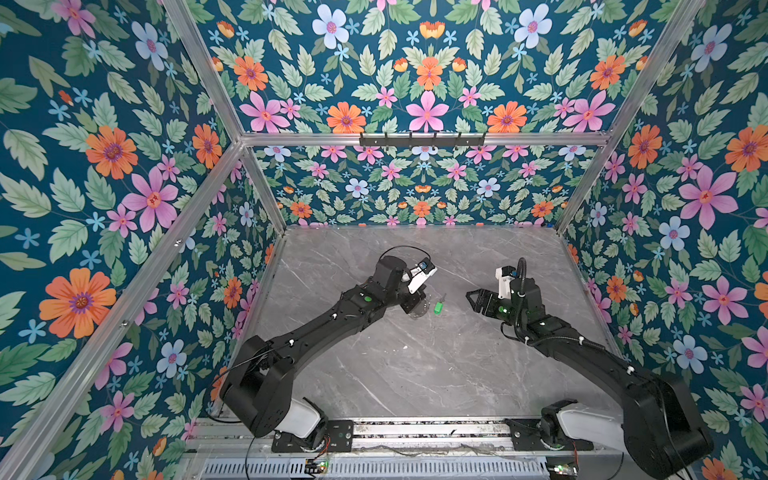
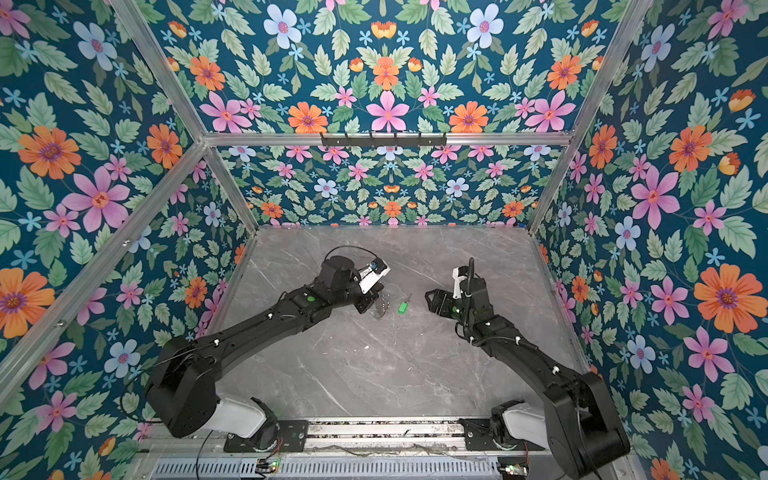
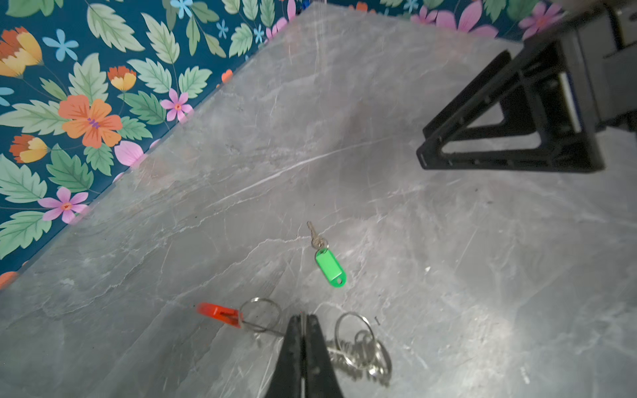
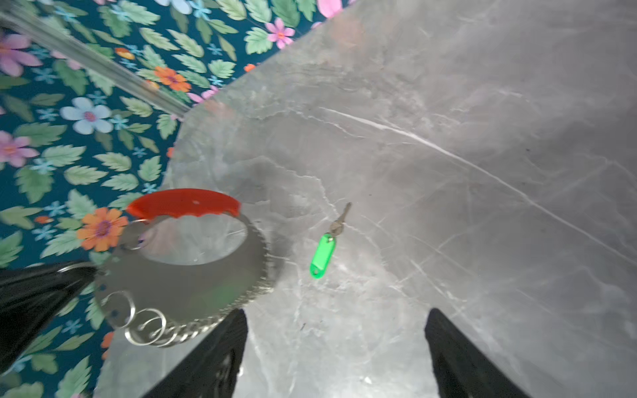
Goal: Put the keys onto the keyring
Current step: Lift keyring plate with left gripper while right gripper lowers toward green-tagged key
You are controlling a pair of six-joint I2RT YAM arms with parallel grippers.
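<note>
Grey marble tabletop (image 1: 415, 374) fills the lower middle of both top views, closed in by flowered walls (image 1: 124, 166). At the bottom centre of its wrist view, the left gripper (image 3: 302, 319) has its fingers pressed together on the thin edge of the keyring (image 4: 193, 275). The ring's red arc (image 4: 182, 203) and silver loops (image 4: 148, 327) show at the lower left of the right wrist view. The green-headed key (image 3: 329, 267) lies flat on the marble near the ring, not touching it, mid-frame in both top views. To its right, the right gripper (image 4: 337, 344) hangs spread wide, holding nothing.
</note>
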